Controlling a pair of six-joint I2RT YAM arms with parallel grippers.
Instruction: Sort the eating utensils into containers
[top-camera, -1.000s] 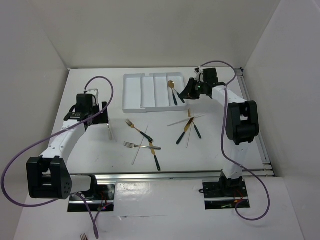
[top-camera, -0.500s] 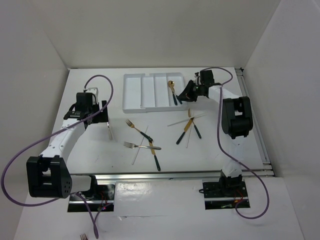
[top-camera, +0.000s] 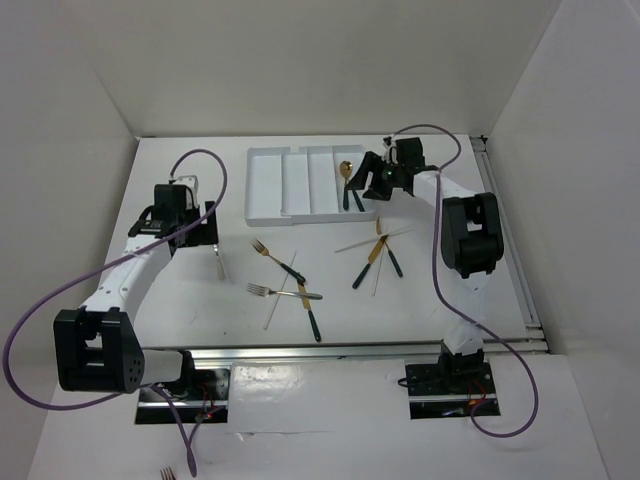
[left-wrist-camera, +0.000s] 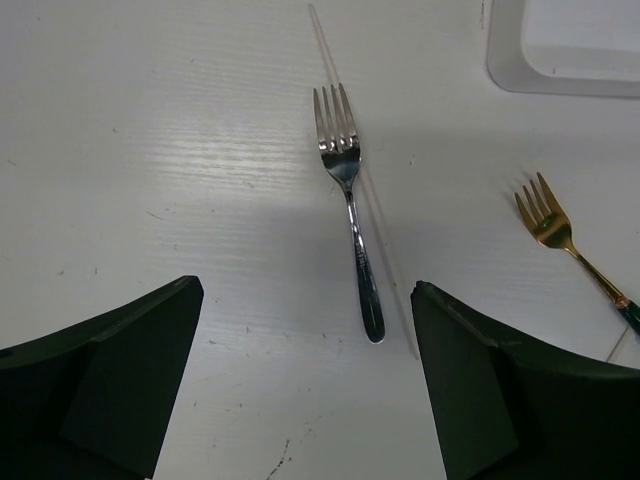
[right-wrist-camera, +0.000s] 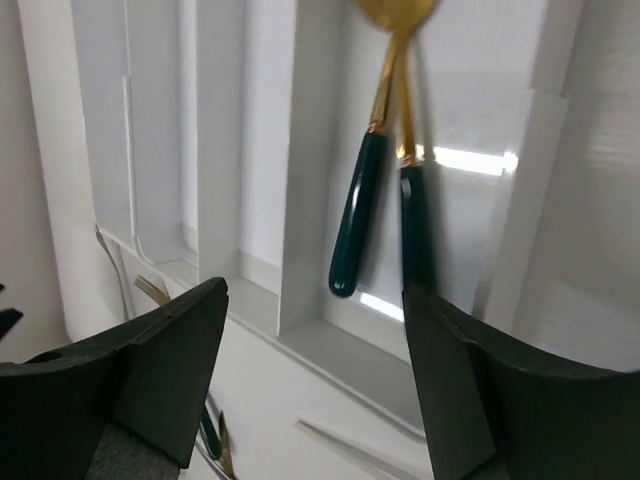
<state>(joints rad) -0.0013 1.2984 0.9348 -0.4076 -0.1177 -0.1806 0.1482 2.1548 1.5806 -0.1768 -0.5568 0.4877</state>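
From above you get bright, even, diffuse light. The white table (top-camera: 200, 300) and walls (top-camera: 300, 60) read cleanly, and shadows are faint with soft edges.

In your left wrist view a broad, soft shadow lies on the table ahead of the left claw (left-wrist-camera: 305, 290). The silver fork (left-wrist-camera: 347, 190) is sharp, with crisp highlights on its tines. The dark fingers (left-wrist-camera: 100, 390) in the bottom corners have fairly crisp edges.

In your right wrist view the white tray (right-wrist-camera: 270, 120) looks a dull light grey. A hard glare strip sits on its floor beside the green spoon handles (right-wrist-camera: 355, 230). The gold spoon bowl (right-wrist-camera: 395, 10) at the top edge looks soft, and the fingers there are dark.
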